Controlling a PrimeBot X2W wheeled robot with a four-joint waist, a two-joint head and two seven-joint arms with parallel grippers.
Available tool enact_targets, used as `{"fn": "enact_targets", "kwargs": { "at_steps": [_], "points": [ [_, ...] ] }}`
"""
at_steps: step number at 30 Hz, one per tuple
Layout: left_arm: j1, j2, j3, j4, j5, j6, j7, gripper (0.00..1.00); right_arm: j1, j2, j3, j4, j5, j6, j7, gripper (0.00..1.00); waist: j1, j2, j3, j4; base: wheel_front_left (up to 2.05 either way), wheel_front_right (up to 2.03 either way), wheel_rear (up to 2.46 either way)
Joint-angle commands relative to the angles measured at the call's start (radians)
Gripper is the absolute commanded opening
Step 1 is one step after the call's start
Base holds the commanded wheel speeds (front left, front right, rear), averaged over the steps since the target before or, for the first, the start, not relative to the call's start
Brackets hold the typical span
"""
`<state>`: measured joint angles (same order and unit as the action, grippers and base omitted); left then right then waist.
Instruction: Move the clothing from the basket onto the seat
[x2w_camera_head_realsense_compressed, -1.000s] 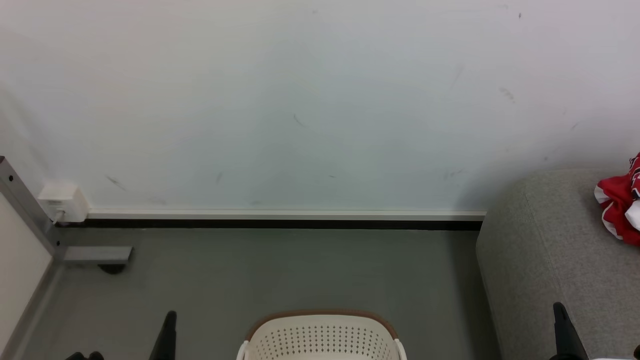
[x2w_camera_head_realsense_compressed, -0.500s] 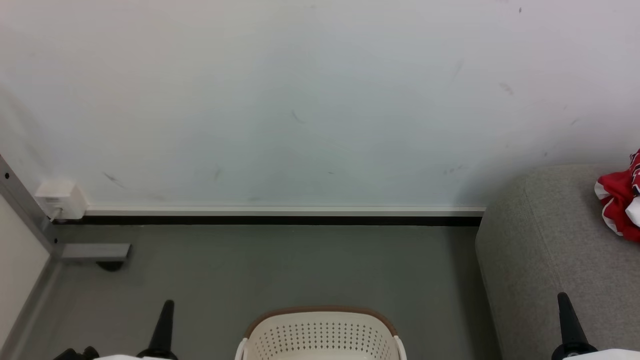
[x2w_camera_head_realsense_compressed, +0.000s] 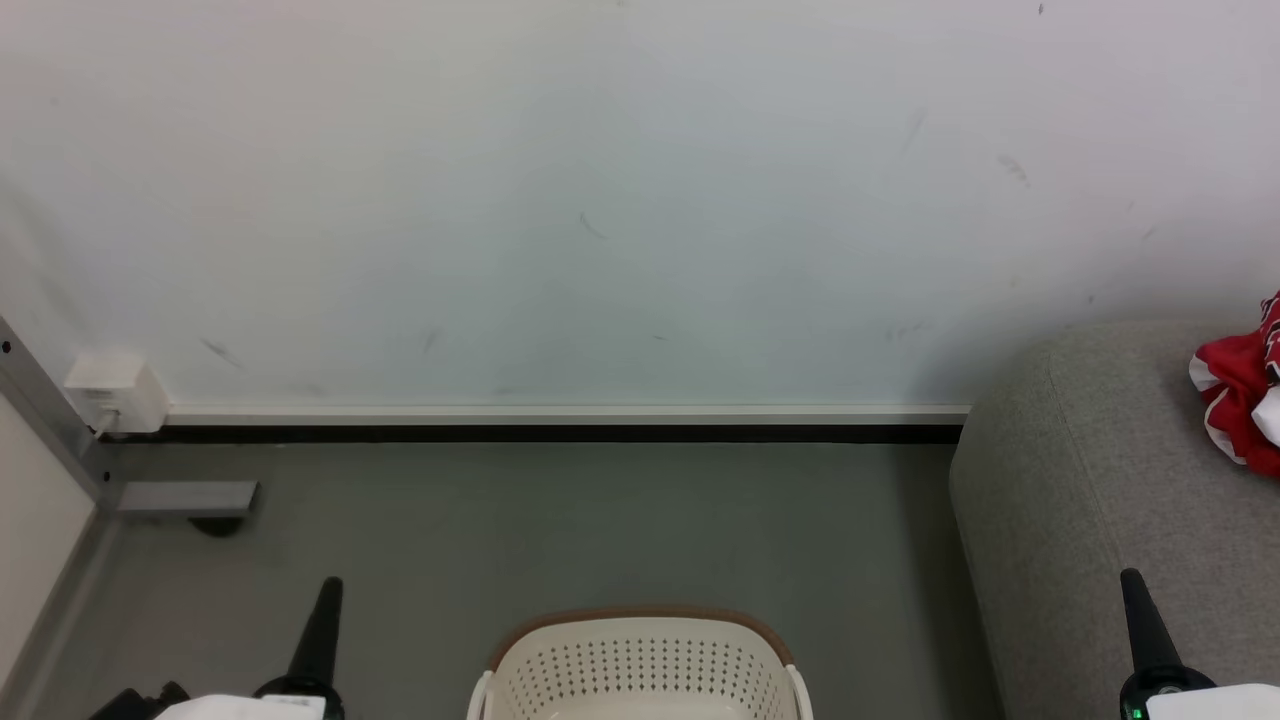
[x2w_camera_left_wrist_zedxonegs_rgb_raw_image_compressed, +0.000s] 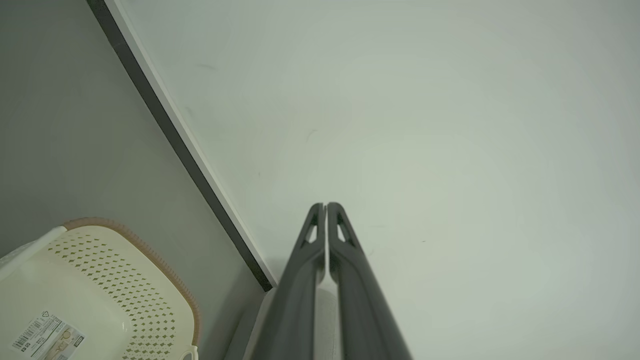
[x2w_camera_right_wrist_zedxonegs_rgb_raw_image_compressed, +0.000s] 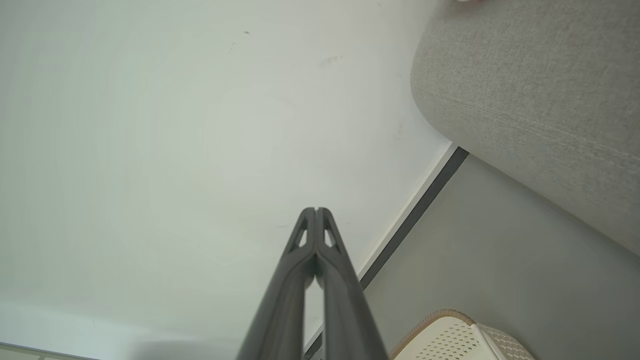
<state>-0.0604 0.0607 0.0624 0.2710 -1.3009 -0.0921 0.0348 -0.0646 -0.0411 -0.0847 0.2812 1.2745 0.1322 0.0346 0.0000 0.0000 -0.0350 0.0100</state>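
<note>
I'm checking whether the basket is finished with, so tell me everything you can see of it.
The basket is a rounded cream-white plastic tub with rows of small holes in its walls, a brown band along the rim and white handles. It stands upright on the grey floor, apart from the grey seat to its right. A printed barcode sticker sits on its inner bottom. Only the floor touches it, as far as shows.

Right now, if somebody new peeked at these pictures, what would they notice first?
The bright red clothing lying on the grey seat at the far right jumps out first. Then comes the cream basket on the floor, bottom centre, between the shut left pincer and the shut right pincer.
</note>
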Motion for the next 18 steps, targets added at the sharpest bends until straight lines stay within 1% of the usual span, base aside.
{"fn": "enact_targets", "kwargs": {
  "at_steps": [1, 18],
  "points": [
    [-0.018, 0.001, 0.008, -0.01, -0.029, -0.007, 0.005, 0.0, -0.023, -0.012, -0.006, -0.012, 0.029, -0.002, 0.008, 0.0, 0.0, 0.0, 0.001, 0.0, 0.0, 0.0, 0.0],
    [-0.039, -0.004, 0.031, -0.016, -0.161, -0.023, 0.043, 0.0, -0.04, -0.013, -0.019, -0.021, 0.174, -0.002, 0.043, 0.0, 0.0, 0.0, 0.016, -0.004, 0.0, 0.0, 0.0]
  ]
}}
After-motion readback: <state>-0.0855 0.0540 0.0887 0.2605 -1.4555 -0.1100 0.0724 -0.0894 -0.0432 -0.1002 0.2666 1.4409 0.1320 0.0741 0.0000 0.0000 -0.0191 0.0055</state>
